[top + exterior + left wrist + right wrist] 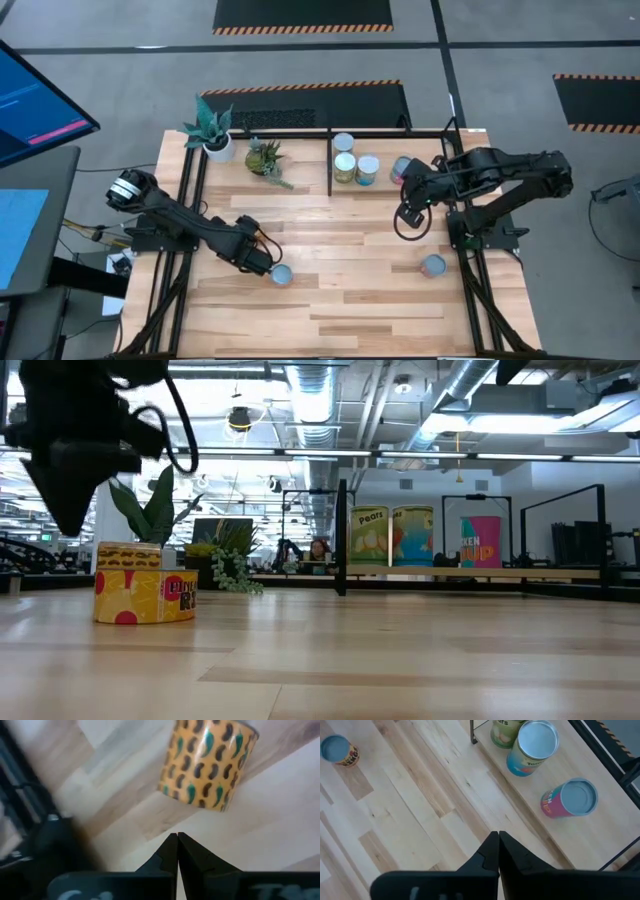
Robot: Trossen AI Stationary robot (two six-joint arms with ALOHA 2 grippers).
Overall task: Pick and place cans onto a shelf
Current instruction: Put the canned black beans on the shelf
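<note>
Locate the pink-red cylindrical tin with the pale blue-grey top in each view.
High view: the pink-red tin is the rightmost in the shelf.
Low view: rightmost tin on the shelf.
Left wrist view: not in it.
Right wrist view: upright on the shelf's wood base.
Shared landmark: the light blue tin beside it.

Floor: grey concrete with black-and-orange striped mats | Ceiling: exposed silver ducts, strip lights | Furniture: blue monitor beyond the worktop's left edge
</note>
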